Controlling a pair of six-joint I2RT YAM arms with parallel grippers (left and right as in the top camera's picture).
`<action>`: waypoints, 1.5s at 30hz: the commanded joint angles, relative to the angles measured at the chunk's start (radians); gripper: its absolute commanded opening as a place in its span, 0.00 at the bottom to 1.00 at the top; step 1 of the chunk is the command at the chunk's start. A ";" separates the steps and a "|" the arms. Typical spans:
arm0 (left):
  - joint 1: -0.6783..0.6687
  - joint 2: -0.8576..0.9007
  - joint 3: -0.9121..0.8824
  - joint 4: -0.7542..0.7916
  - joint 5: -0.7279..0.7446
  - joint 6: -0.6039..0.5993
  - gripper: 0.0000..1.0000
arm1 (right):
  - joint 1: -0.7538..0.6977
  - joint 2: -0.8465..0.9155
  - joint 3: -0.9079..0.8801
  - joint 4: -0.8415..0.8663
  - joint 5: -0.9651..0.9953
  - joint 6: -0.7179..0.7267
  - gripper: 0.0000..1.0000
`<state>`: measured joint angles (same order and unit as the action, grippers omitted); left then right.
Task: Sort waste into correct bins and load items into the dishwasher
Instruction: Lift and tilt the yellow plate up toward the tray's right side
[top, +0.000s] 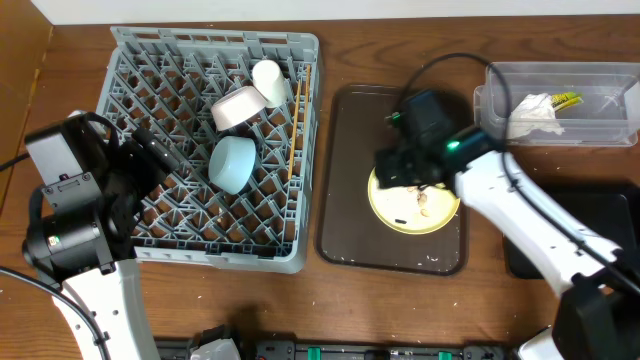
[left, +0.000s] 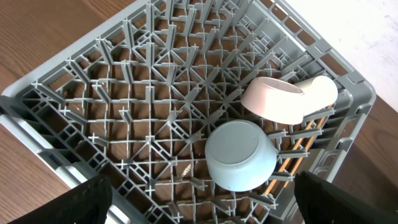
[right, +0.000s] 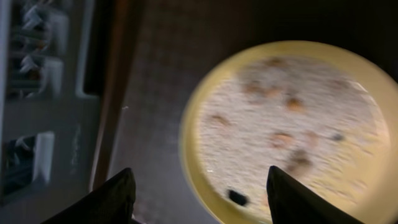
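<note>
1. You are tackling the round yellow plate (top: 415, 218), lying crumb-strewn on the dark brown tray (top: 340, 200), centre right.
2. Your right gripper (right: 205, 196) jaws are hovering spread above it; left gripper (left: 208, 202) jaws are idling spread, far left.
3. Next is likely needing a rim pinch.

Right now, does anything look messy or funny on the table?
Yes. The round yellow plate on the dark brown tray has small pale and brownish food crumbs scattered across it, so it looks dirty. Nothing else stands out.
</note>
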<state>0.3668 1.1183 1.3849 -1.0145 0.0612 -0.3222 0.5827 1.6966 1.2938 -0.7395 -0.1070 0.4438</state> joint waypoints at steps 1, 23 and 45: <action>0.005 0.000 0.005 -0.002 0.002 -0.013 0.94 | 0.075 0.064 -0.010 0.023 0.130 0.042 0.63; 0.005 0.000 0.005 -0.002 0.002 -0.013 0.95 | 0.255 0.237 -0.010 0.065 0.291 0.124 0.37; 0.005 0.000 0.005 -0.002 0.002 -0.013 0.95 | 0.289 0.301 0.000 0.075 0.338 0.089 0.01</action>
<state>0.3668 1.1183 1.3849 -1.0149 0.0616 -0.3225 0.8600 1.9926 1.2827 -0.6647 0.2249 0.5575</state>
